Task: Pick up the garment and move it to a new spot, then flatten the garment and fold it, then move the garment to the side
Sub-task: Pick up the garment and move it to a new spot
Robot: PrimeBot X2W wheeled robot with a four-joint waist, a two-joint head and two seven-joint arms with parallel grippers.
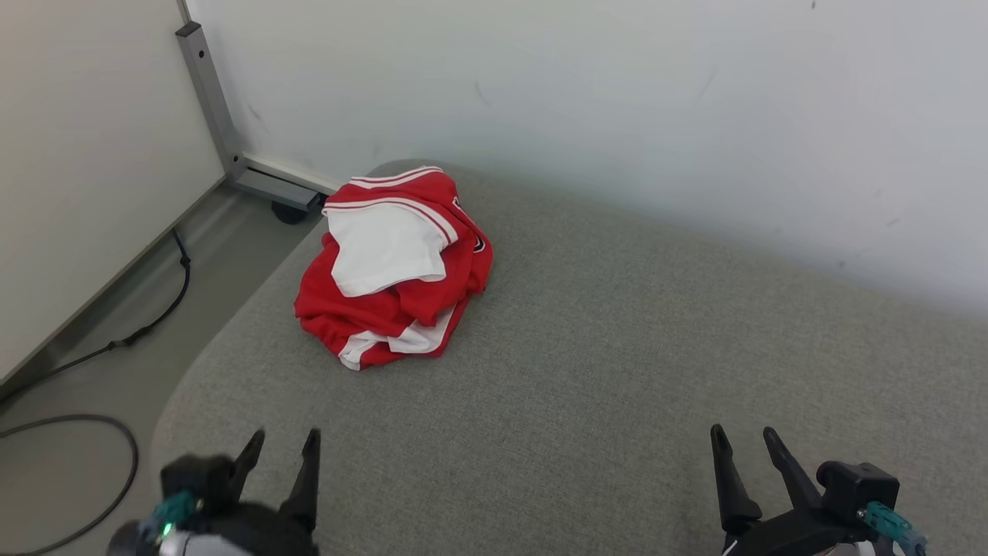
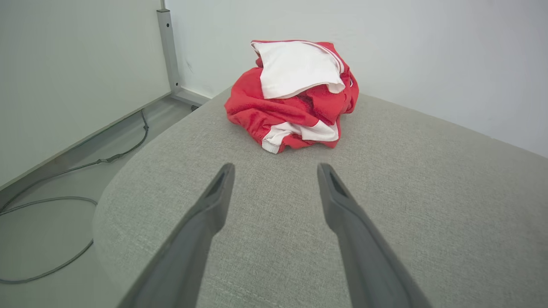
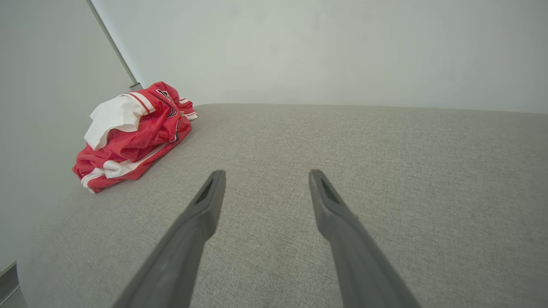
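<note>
Left gripper: dark two-fingered left gripper (image 1: 285, 436), jaws spread wide with nothing between them, poised over the near edge of the seat.
Right gripper: dark two-fingered right gripper (image 1: 742, 432), likewise spread and empty, well apart from its partner.
Garment: crumpled red-and-white sports-cloth garment (image 1: 397, 270), heaped straight ahead of the left gripper and well beyond its fingertips. From the right gripper it lies far off to the left, by the far corner.
Surface: grey woven upholstered cushion (image 1: 617, 347), bare ahead of both grippers. Its rounded edge falls away just left of the left gripper.
Feel: I'd judge it light, limp and a bit slick, so it should sag and unfurl when lifted rather than hold its shape.
Where to take hold: the raised white panel on top, or the striped hem nearest the left gripper, look the easiest folds to pinch. A pinch through several layers would bring the whole heap up.
Unclear: whether it's a shirt or shorts I can't tell from the bundle.
Floor: black cable (image 1: 147, 324) trailing left of the left gripper, out of the way of the job.
</note>
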